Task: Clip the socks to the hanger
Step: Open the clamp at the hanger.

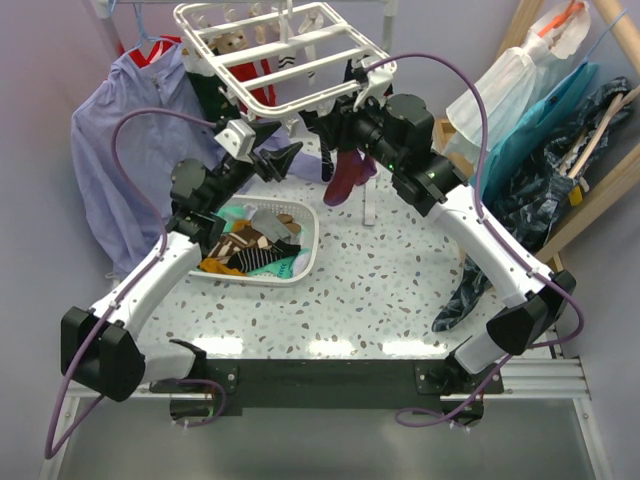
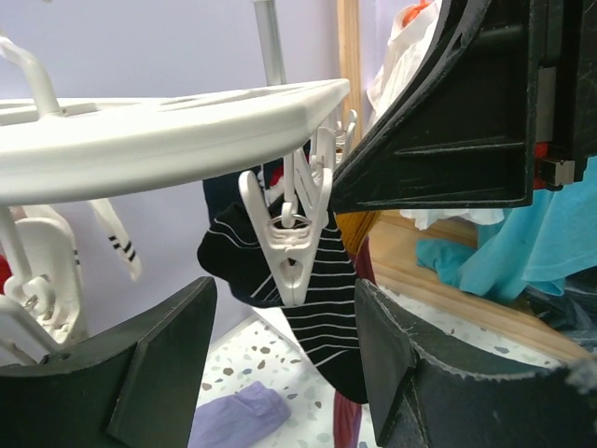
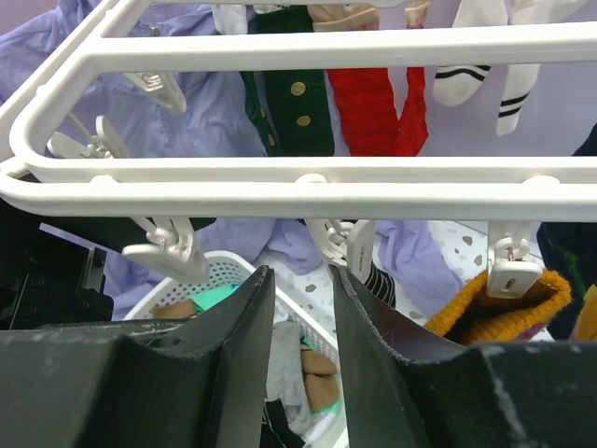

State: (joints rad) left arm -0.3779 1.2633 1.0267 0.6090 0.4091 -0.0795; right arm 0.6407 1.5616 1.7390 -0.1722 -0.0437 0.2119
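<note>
Now striped sock (image 2: 328,322) hangs clipped at hanger (image 2: 168,131) edge; left gripper (image 2: 284,313) released, right gripper (image 3: 299,280) barely parted, empty; next likely another from basket (image 1: 311,240).

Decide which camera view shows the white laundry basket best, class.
Top external: most of the basket shows, socks inside. Right wrist catches only part of its wall below the hanger; left wrist shows none.

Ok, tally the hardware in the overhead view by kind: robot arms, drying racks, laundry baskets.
Robot arms: 2, left arm and right arm
Drying racks: 1, the hanger
Laundry baskets: 1, the basket
Total: 4
</note>
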